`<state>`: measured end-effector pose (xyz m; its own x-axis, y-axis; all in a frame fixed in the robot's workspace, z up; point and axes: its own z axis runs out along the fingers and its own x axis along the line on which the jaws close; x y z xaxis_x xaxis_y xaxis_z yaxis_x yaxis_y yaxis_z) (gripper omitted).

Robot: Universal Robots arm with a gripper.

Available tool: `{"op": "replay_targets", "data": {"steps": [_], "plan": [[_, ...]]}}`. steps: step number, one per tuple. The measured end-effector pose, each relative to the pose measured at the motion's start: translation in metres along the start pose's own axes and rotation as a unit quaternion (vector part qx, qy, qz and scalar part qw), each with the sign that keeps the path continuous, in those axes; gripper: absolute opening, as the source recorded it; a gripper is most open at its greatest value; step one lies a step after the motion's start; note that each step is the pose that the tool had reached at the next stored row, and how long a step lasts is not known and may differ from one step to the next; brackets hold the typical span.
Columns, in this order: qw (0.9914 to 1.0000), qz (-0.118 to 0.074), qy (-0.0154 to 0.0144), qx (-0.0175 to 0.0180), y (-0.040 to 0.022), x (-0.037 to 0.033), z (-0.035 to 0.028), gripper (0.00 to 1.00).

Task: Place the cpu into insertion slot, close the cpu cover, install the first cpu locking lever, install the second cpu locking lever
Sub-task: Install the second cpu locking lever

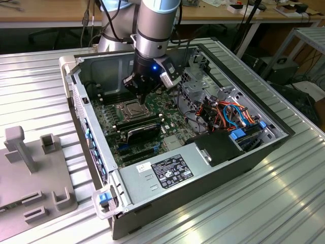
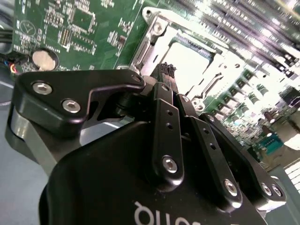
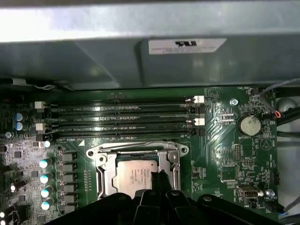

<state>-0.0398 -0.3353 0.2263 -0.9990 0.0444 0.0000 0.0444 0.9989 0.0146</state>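
The cpu [image 3: 133,171] lies in the insertion slot [image 1: 131,109] on the green board, its silvery top [image 2: 192,58] facing up. The cpu cover [image 3: 136,151] lies flat as a metal frame around the chip and is also in the second wrist view [image 2: 154,28]. My gripper [image 1: 144,95] hangs just above the socket's edge, toward the exterior view's right. Its black fingers [image 2: 164,108] are shut together with nothing between them, and the tips [image 3: 157,178] hover over the chip's rim. I cannot tell how the locking levers stand.
The work is inside an open computer case [image 1: 81,66]. Long black memory slots [image 3: 122,117] run beside the socket, with a coin battery [image 3: 248,125] nearby. A power supply [image 1: 172,170] and coloured cables [image 1: 228,112] fill the exterior view's right. A grey fixture [image 1: 30,173] sits outside, left.
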Motion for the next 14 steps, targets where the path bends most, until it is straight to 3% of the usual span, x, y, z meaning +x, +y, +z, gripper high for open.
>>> {"op": "replay_targets", "data": {"steps": [2, 14], "plan": [[1.0, 0.0, 0.0007, 0.0005, -0.005, -0.0023, -0.0001, 0.11], [1.0, 0.0, 0.0007, 0.0005, -0.0057, -0.0025, -0.0001, 0.11]]}}
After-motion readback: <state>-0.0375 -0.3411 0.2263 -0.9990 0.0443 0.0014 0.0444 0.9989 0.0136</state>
